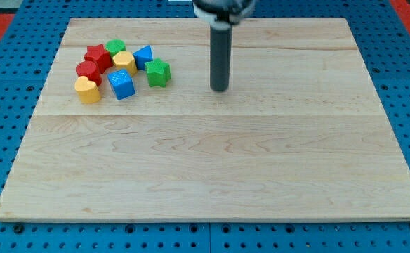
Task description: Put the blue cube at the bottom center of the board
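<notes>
Blue cube (121,85) sits at the bottom of a tight cluster in the board's (212,176) upper-left, yellow heart (88,90) to its left, green star (158,72) to its right, yellow block (125,62) just above; blue triangular block (144,56), red star (97,55), red cylinder (88,70) and a green block (115,47) sit behind. The rod's tip (220,88) is well right of the green star, touching no block; no jaws, just a plain rod. No legible writing; board right and below the cluster lies open, blue pegboard (1,140) surrounds it.
</notes>
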Available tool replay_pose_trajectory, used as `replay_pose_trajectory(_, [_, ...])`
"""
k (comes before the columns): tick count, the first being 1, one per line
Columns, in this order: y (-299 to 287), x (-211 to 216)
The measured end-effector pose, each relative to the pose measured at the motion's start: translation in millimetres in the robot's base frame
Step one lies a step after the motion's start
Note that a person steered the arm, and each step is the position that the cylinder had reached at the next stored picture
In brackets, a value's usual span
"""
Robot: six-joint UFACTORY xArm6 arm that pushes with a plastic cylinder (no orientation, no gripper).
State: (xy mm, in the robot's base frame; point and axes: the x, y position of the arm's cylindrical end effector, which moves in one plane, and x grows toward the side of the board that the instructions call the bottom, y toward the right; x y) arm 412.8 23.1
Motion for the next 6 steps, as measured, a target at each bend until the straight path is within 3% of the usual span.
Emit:
replay_pose_trajectory(1, [-44.1, 47.6])
replay_pose_trajectory(3, [-228.2, 38.2])
replay_pose_trajectory(4, [-253.6, 8.1])
replay_pose_trajectory(5, [-243.4, -14.2])
replay_pose_trajectory(6, [-197.9, -27.4])
